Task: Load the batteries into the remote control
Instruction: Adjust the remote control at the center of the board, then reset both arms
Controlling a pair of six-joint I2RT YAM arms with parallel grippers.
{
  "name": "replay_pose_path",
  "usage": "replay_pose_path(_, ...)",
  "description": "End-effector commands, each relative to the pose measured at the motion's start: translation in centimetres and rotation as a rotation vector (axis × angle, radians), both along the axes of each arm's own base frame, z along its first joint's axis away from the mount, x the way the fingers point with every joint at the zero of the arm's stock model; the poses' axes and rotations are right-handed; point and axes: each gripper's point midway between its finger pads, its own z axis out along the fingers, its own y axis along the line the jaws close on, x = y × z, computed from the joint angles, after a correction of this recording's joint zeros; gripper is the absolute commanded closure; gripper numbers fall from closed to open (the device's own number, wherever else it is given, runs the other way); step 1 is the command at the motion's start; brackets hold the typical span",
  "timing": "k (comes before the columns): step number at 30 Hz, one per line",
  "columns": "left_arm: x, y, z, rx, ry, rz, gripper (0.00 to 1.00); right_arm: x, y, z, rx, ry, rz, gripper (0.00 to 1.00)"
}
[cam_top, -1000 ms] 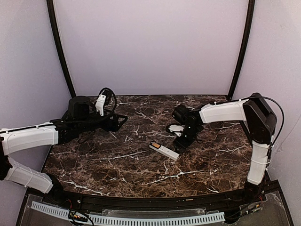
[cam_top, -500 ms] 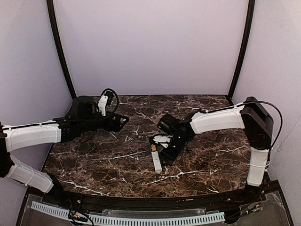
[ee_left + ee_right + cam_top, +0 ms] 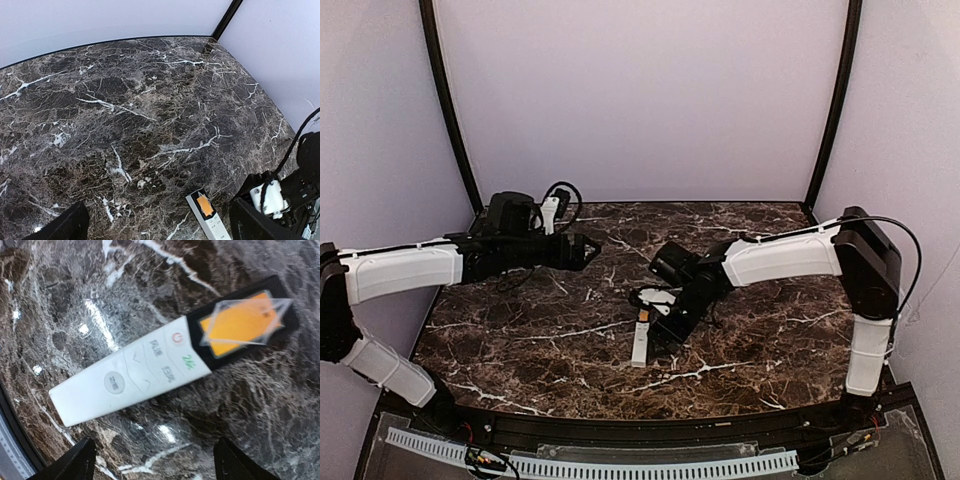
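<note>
Both pincers spread over the marble counter, the remote control lying free

The remote control [image 3: 641,340] lay flat and button-side up near the middle of the counter [image 3: 520,345], its long axis running roughly from near to far. The black end with an orange panel [image 3: 240,322] pointed away from the arm bases. The right pincer [image 3: 152,460] hung just to the right of the remote with its two fingers [image 3: 75,462] set wide apart. In the right wrist view the remote sat clear of both fingers and nothing was pinched. The left pincer [image 3: 157,222] hovered above the left rear of the counter, well apart from the remote. Its fingers [image 3: 65,227] were likewise spread wide and empty. In the left wrist view the remote's orange end showed just beside the right arm's black wrist [image 3: 280,195].
</note>
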Motion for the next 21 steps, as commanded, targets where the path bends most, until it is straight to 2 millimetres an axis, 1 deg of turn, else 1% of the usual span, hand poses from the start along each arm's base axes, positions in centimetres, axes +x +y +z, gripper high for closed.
replay_pose_path(1, 0.4, 0.0, -1.0, 0.046, 0.103, -0.012, 0.01, 3.7, -0.7, 6.2, 0.189, -0.071, -0.085, 0.07)
replay_pose_path(2, 1.1, 0.1, -0.1, 0.054, 0.085, 0.005, 0.01, 4.8, -1.2, 7.2, 0.224, -0.09, -0.108, 0.02)
replay_pose_path(3, 1.2, 0.5, -1.2, 0.096, 0.122, 0.014, 0.01, 5.7, -1.6, 8.3, 0.257, -0.11, -0.128, 0.01)
replay_pose_path(4, 2.2, 0.8, 0.0, 0.101, 0.104, 0.04, 0.01, 6.6, -2.2, 9.3, 0.292, -0.13, -0.147, 0.01)
replay_pose_path(5, 2.5, 1.1, -0.8, 0.126, 0.133, 0.051, 0.01, 7.7, -2.9, 10.3, 0.321, -0.156, -0.173, 0.01)
replay_pose_path(6, 3.3, 1.6, -0.2, 0.126, 0.125, 0.075, 0.01, 8.7, -3.6, 11.3, 0.353, -0.182, -0.203, 0.01)
replay_pose_path(7, 3.6, 1.9, -0.5, 0.134, 0.137, 0.089, 0.01, 9.8, -4.4, 12.1, 0.384, -0.207, -0.231, 0.01)
replay_pose_path(8, 4.3, 2.5, -0.1, 0.131, 0.129, 0.112, 0.01, 10.7, -5.2, 13.0, 0.414, -0.236, -0.26, 0.01)
replay_pose_path(9, 4.6, 2.8, -0.1, 0.132, 0.129, 0.122, 0.01, 11.8, -6.7, 13.3, 0.434, -0.256, -0.307, 0.01)
replay_pose_path(11, 5.4, 4.2, -0.2, 0.141, 0.129, 0.175, 0.01, 13.1, -8.5, 14.4, 0.492, -0.289, -0.365, 0.02)
replay_pose_path(14, 5.9, 6.3, -1.3, 0.161, 0.154, 0.242, 0.01, 14.2, -11.3, 14.6, 0.558, -0.298, -0.435, 0.01)
replay_pose_path(15, 5.6, 6.9, -2.1, 0.17, 0.165, 0.256, 0.02, 14.4, -12.0, 14.2, 0.569, -0.295, -0.453, 0.01)
replay_pose_path(16, 5.7, 7.2, -2.2, 0.16, 0.164, 0.27, 0.02, 14.5, -12.8, 13.7, 0.572, -0.291, -0.475, 0.02)
replay_pose_path(17, 5.4, 8.0, -3.3, 0.184, 0.176, 0.298, 0.01, 14.6, -13.5, 13.3, 0.577, -0.288, -0.492, 0.01)
replay_pose_path(18, 5.3, 8.2, -3.5, 0.179, 0.173, 0.312, 0.01, 14.7, -14.0, 12.9, 0.588, -0.291, -0.505, 0.01)
replay_pose_path(19, 4.9, 8.7, -4.6, 0.194, 0.188, 0.323, 0.01, 14.4, -14.4, 12.4, 0.593, -0.277, -0.515, 0.01)
replay_pose_path(20, 4.7, 8.8, -4.9, 0.191, 0.189, 0.331, 0.01, 14.3, -14.6, 12.1, 0.609, -0.274, -0.517, 0.01)
replay_pose_path(21, 4.2, 9.1, -5.8, 0.202, 0.204, 0.334, 0.01, 14.0, -14.7, 11.8, 0.619, -0.27, -0.517, 0.01)
